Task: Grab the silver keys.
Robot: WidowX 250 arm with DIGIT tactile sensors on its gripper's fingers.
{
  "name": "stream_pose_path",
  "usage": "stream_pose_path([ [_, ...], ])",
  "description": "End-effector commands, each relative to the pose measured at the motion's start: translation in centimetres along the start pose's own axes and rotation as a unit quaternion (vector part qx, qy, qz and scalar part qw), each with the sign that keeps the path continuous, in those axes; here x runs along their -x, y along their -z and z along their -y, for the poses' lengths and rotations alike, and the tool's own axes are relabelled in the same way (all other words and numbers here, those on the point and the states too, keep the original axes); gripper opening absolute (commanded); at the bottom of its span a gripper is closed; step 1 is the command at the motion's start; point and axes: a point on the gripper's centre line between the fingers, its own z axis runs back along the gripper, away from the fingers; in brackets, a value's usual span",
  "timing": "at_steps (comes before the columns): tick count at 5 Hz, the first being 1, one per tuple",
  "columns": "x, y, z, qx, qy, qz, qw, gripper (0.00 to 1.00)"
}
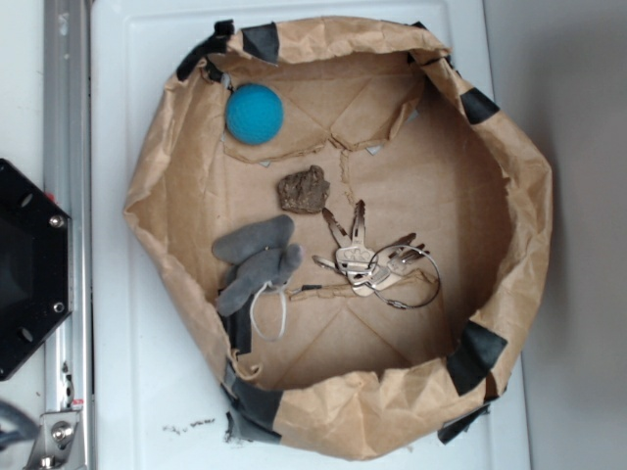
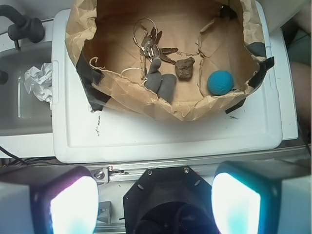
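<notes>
Two glowing fingers (image 2: 74, 202) are seen spread wide apart, low in the wrist view, holding nothing. Far from them, the silver keys (image 1: 372, 262) are found inside the brown paper bowl (image 1: 509, 245), between the grey plush toy (image 1: 257, 259) and the paper wall, near the brown rock (image 1: 303, 190).

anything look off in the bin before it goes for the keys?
The paper bin is crumpled, with torn flaps in its floor near the blue ball, and patched with black tape. A crumpled white wad sits in the side tray. The silver keys lie clear of the grey plush.
</notes>
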Motion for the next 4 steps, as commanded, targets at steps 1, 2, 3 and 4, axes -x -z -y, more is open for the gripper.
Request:
stream_pose_path([
  [1, 0.0, 0.0, 0.0, 0.000, 0.000, 0.000, 1.000, 1.00],
  [2, -0.1, 0.8, -0.1, 0.004, -0.012, -0.001, 1.000, 1.00],
  [3, -1.1, 1.6, -0.5, 0.007, 0.025, -0.007, 1.000, 1.00],
  [4, -3.9, 2.3, 0.2, 0.026, 0.082, -0.021, 0.996, 1.00],
])
